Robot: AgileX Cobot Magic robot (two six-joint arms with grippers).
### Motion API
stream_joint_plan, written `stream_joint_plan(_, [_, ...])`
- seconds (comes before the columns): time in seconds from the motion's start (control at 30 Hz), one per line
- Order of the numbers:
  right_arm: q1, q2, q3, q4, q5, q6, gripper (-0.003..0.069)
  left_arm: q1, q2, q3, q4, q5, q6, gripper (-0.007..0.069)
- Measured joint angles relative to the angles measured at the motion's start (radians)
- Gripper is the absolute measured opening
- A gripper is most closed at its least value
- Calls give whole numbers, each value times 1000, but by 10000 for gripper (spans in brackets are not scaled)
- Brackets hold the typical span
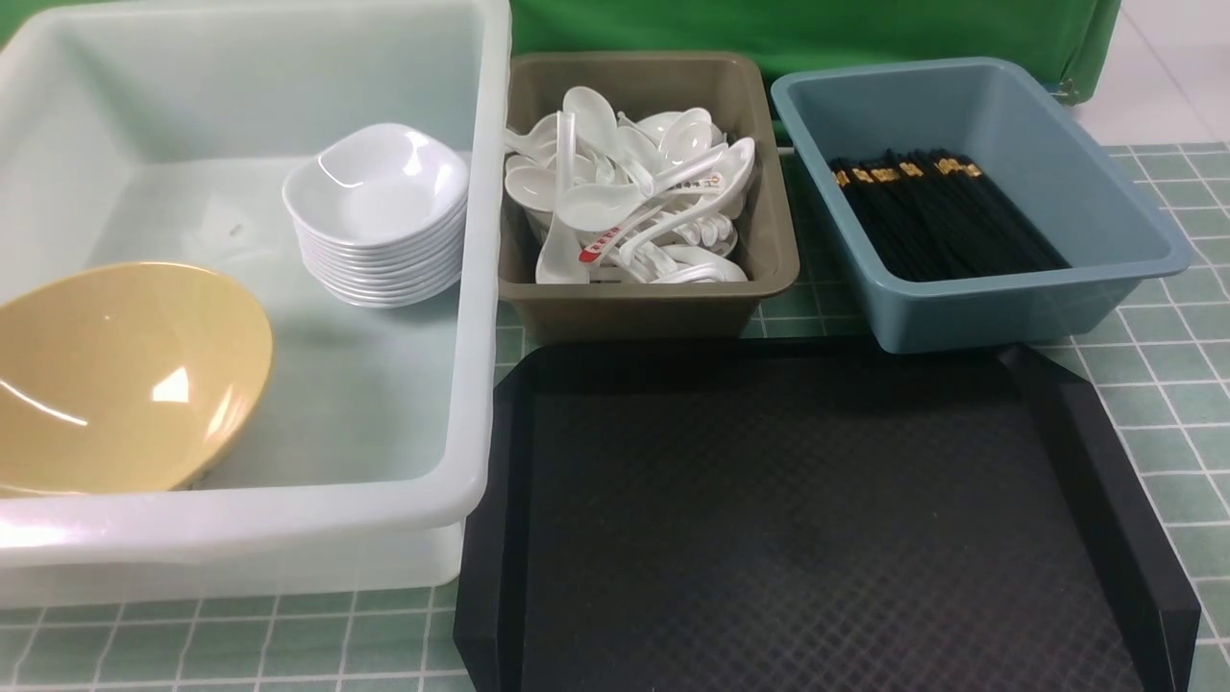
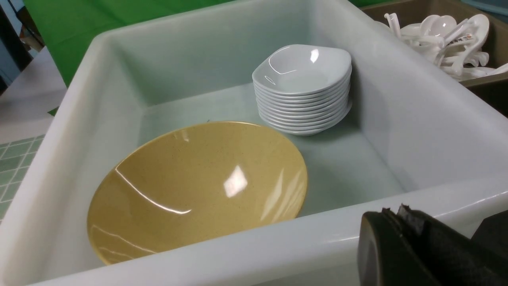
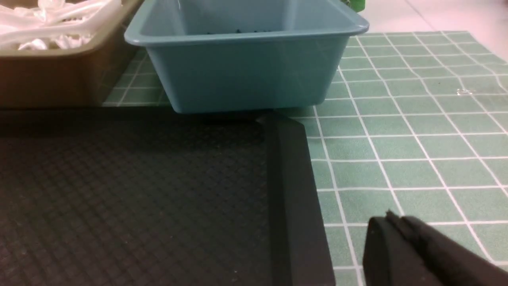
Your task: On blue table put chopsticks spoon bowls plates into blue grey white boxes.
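I am seeing the yellow bowl (image 1: 125,375) lying tilted in the white box (image 1: 480,288), a stack of white dishes (image 1: 380,216) standing beside it. White spoons (image 1: 634,197) are lying heaped in the grey box (image 1: 649,308). Black chopsticks (image 1: 937,216) are lying bundled in the blue box (image 1: 1038,308). All boxes are sitting on the tiled counter (image 1: 1172,384).

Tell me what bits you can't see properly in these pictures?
- Front view: the yellow bowl is cut off by the picture's left edge.
- Front view: neither arm shows.
- Right wrist view: the chopsticks hide behind the blue box wall.
- Front view: red lettering on the spoons is too small to read.
- Both wrist views: the left gripper and right gripper are cut off at the corner.
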Motion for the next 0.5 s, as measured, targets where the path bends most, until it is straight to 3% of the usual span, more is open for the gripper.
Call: stream_joint_plan(0.5, [0, 0, 0, -1, 2, 0, 68, 0, 0, 0, 0, 0, 0, -6])
